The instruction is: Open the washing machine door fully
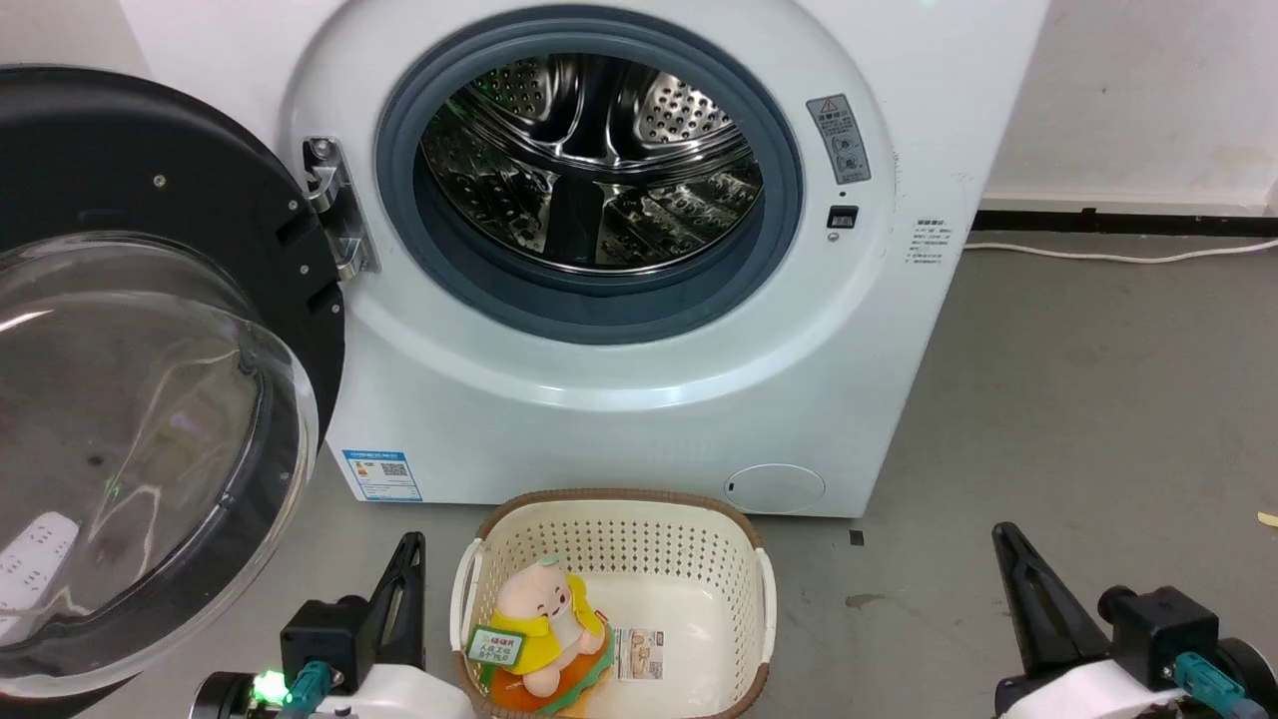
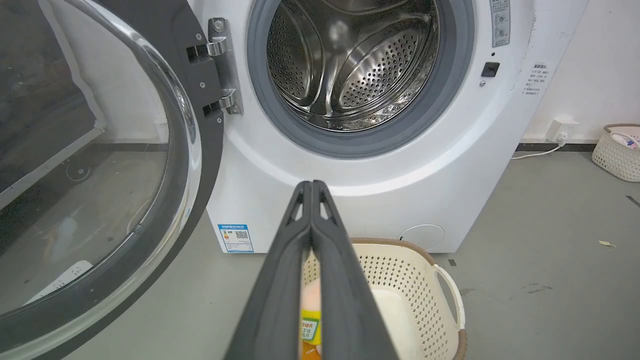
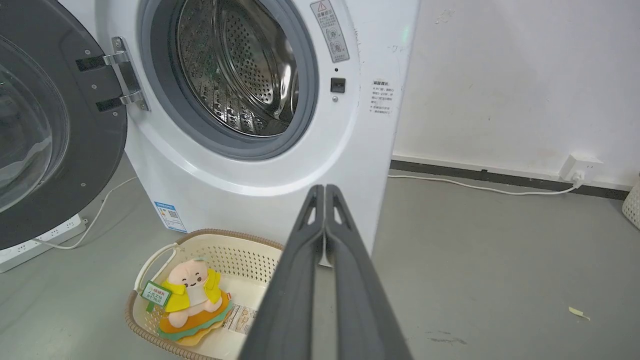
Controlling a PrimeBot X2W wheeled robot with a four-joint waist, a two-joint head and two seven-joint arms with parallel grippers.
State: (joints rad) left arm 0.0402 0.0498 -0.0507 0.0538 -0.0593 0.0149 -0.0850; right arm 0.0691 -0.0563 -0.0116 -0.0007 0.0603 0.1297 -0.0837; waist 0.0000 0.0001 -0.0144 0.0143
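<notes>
While the left end effector (image 2: 311,186) and right end effector (image 3: 325,190) are each closed, the basket (image 1: 614,496) holds a plushie (image 1: 544,624).

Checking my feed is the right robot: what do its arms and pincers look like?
The left pincer and right pincer match: two long, dark grey fingers tapering to points, with slim triangular cut-outs near the tips. Each sits on a black block with a teal plug, joined to a white forearm shell. A green light glows at the left wrist.

cream perforated basket (image 1: 619,544) holds a pink plush toy (image 1: 534,611) (yellow jacket) and a small printed card (image 1: 639,654); white cable (image 1: 1118,258) runs along the wall (image 1: 1148,90).
</notes>
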